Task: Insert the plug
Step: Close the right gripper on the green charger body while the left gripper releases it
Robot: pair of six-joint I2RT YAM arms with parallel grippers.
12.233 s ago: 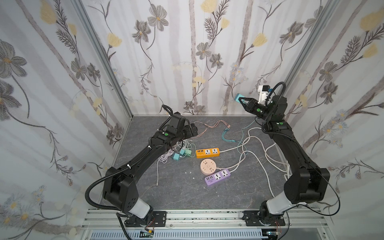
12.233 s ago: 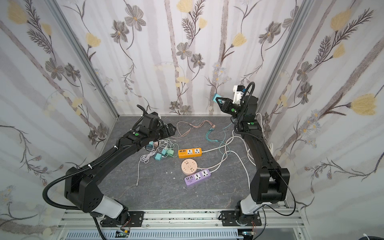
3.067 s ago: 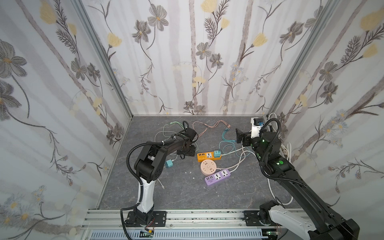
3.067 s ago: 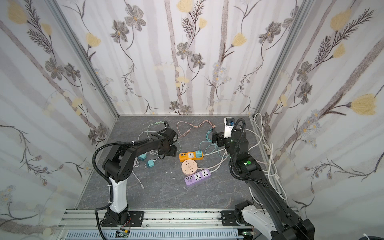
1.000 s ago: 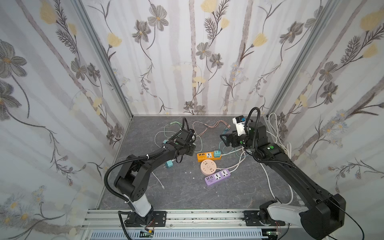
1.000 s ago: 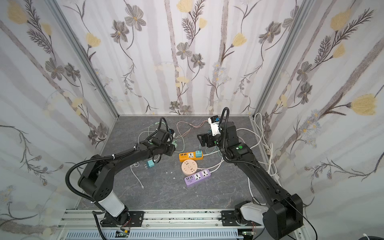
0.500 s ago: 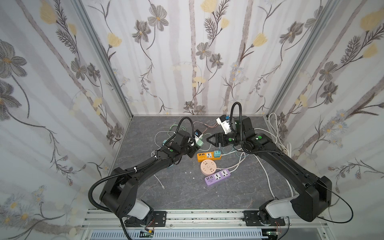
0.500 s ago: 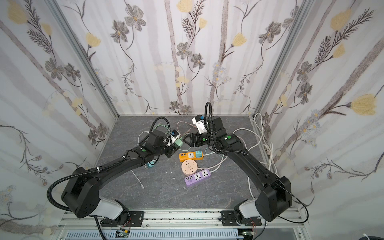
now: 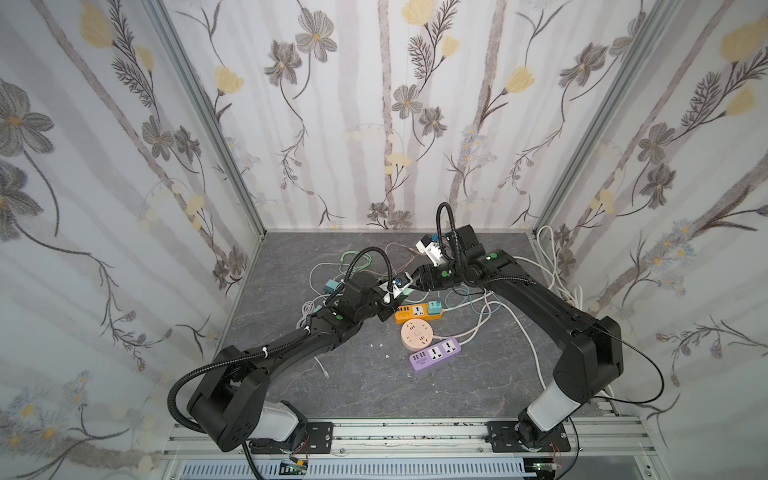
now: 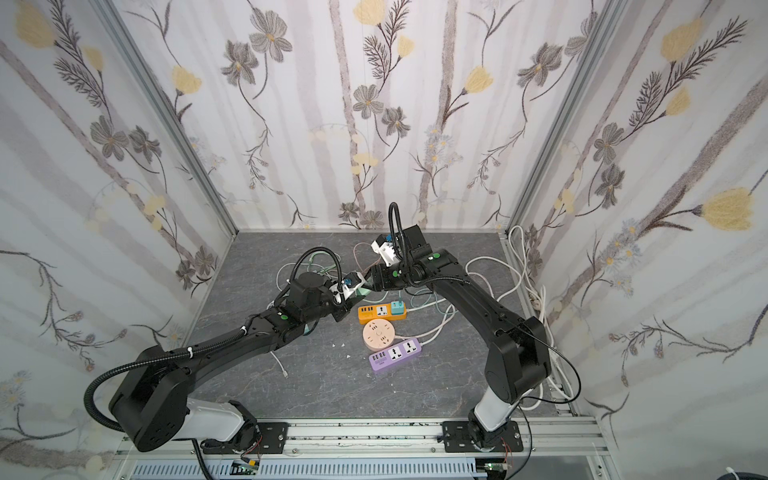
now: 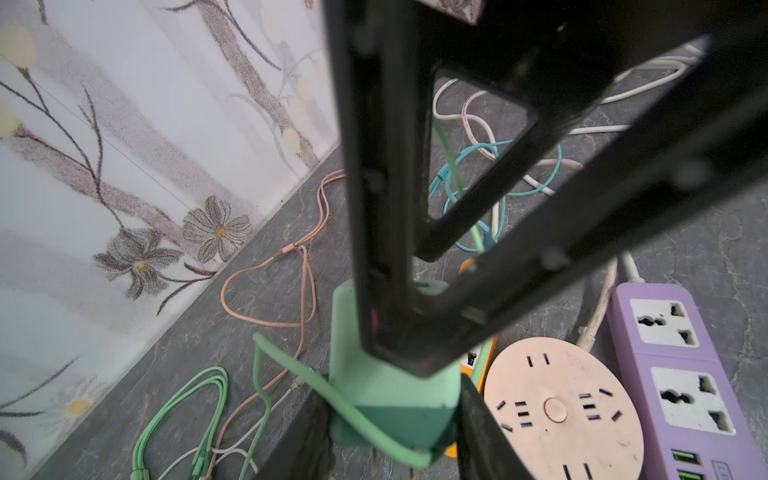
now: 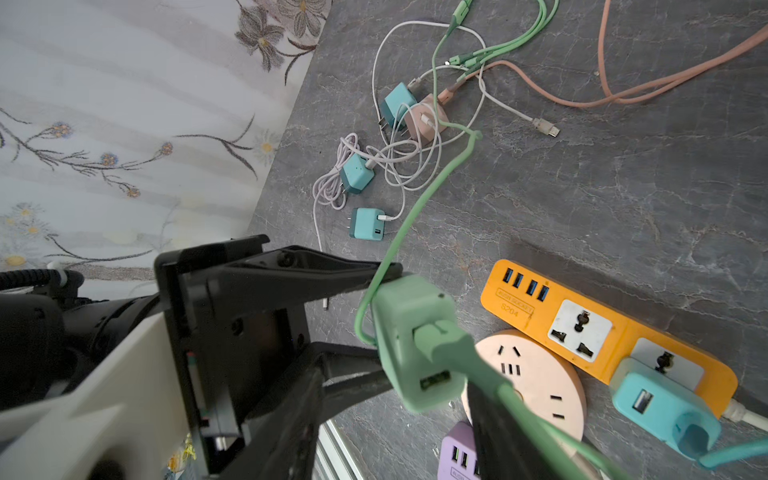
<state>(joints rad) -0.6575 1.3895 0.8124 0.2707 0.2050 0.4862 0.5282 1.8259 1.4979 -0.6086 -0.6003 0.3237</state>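
Over tabletop (image 9: 374,382), left tool (image 12: 384,324) clamps green plug (image 12: 415,345); right tool (image 11: 409,349) at it, grip unclear.

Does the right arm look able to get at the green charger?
Likely yes: the right gripper is right at the green charger, which the left gripper holds off the floor.

Robot test cell, laboratory type: floral-print wall panels (image 9: 374,124) in aluminium framing (image 9: 232,174); grey marbled desk (image 9: 374,386); left arm (image 9: 291,345), right arm (image 9: 540,303) bolted to slotted rail (image 9: 415,432).
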